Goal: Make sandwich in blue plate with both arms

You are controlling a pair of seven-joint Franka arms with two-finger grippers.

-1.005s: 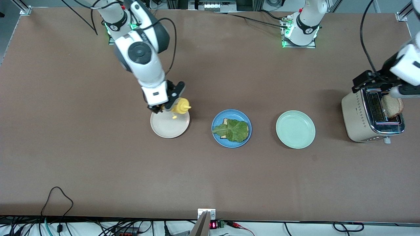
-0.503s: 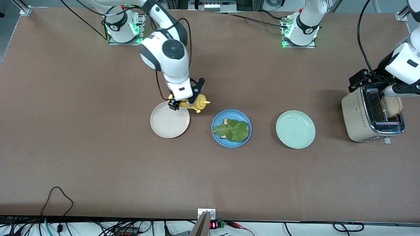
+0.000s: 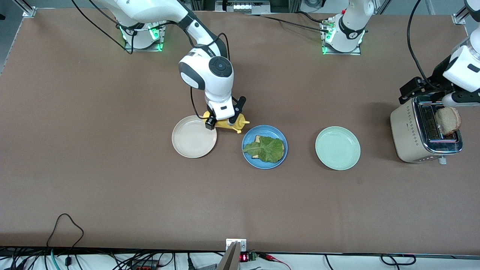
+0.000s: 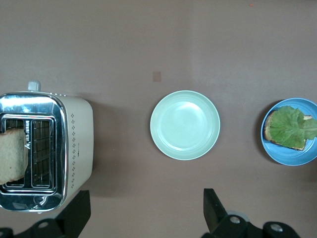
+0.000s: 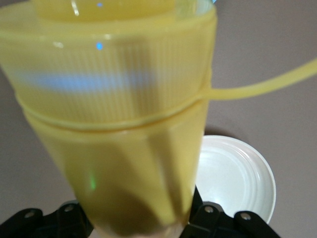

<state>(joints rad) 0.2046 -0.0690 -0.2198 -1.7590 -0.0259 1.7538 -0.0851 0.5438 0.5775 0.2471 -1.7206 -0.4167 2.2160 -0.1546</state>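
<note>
The blue plate (image 3: 264, 129) sits mid-table with one toast slice (image 3: 257, 139) under a green lettuce leaf (image 3: 267, 149); the plate also shows in the left wrist view (image 4: 290, 157). A second toast slice (image 3: 447, 120) stands in a slot of the toaster (image 3: 410, 135). My right gripper (image 3: 225, 117) is shut on a yellow squeeze bottle (image 3: 229, 123), tilted, over the gap between the cream plate and the blue plate. The bottle fills the right wrist view (image 5: 124, 124). My left gripper (image 3: 416, 90) is open and empty, up above the toaster.
A cream-white plate (image 3: 193, 137) lies beside the blue plate toward the right arm's end. A pale mint-green plate (image 3: 337, 148) lies between the blue plate and the toaster. Cables run along the table's edge nearest the front camera.
My right gripper has carried the yellow bottle from over the cream plate toward the blue plate. My left arm has stayed above the toaster.
</note>
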